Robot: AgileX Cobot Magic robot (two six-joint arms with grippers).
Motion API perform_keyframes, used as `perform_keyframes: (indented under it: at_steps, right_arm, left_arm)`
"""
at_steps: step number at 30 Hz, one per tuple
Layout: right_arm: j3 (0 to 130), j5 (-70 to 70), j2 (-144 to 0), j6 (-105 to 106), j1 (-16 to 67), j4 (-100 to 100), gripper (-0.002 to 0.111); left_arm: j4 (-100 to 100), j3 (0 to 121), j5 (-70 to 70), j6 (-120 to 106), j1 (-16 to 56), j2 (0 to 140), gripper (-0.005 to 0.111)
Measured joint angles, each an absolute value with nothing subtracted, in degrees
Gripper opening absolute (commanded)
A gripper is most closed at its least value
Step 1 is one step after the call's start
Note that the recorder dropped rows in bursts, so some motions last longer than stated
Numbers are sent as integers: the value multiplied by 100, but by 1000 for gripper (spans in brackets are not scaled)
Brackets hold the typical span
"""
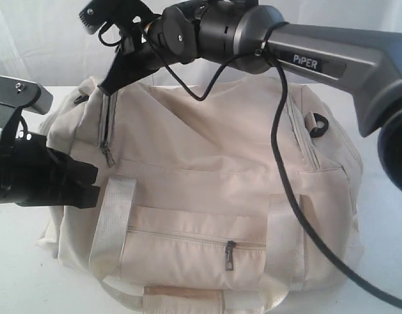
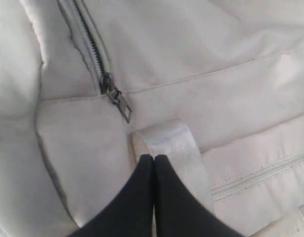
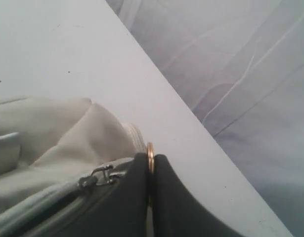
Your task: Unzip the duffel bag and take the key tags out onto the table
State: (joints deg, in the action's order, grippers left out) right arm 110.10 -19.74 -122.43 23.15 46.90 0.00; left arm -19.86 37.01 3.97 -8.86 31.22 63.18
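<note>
The cream duffel bag (image 1: 207, 150) lies on the white table (image 1: 17, 281) with its front pocket facing the exterior view. My right gripper (image 1: 108, 86) reaches across to the bag's far left top corner. There it is shut on a small gold ring (image 3: 150, 150) beside the dark zipper slider (image 3: 95, 177). My left gripper (image 2: 153, 158) is shut with nothing between its fingers, just above the pale webbing handle (image 2: 174, 143). The side zipper pull (image 2: 119, 103) hangs close ahead of it. The zips look closed. The key tags are hidden.
The right arm's black cable (image 1: 282, 163) drapes across the bag's top and front. The front pocket zipper pull (image 1: 229, 256) hangs at the lower middle. The table edge (image 3: 191, 118) runs just behind the bag's corner, with a pale curtain (image 3: 240, 64) beyond.
</note>
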Motion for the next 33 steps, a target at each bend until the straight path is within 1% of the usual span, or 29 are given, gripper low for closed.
perform_keyframes:
  at_steps: [14, 17, 30, 31, 33]
  right_arm:
    - [12256, -2795, -13102, 2657, 4164, 2021, 0]
    - [12441, -3018, -13136, 2714, 4163, 2089, 0]
    - [12498, -4160, -13144, 2222, 3690, 2972, 0]
    - [12498, -4311, -13144, 2210, 3668, 3012, 0]
    - [12498, -4555, -13144, 2408, 3656, 3176, 0]
  left_arm:
    - [-1986, 3701, 109, -886, 3122, 6318, 0]
    - [-1986, 3701, 85, -886, 3122, 6318, 0]
    - [-1986, 3701, -153, -985, 3122, 5901, 0]
    - [-1986, 3701, -213, -1118, 3122, 5901, 1]
    - [-1986, 3701, -517, -1347, 3099, 5901, 15]
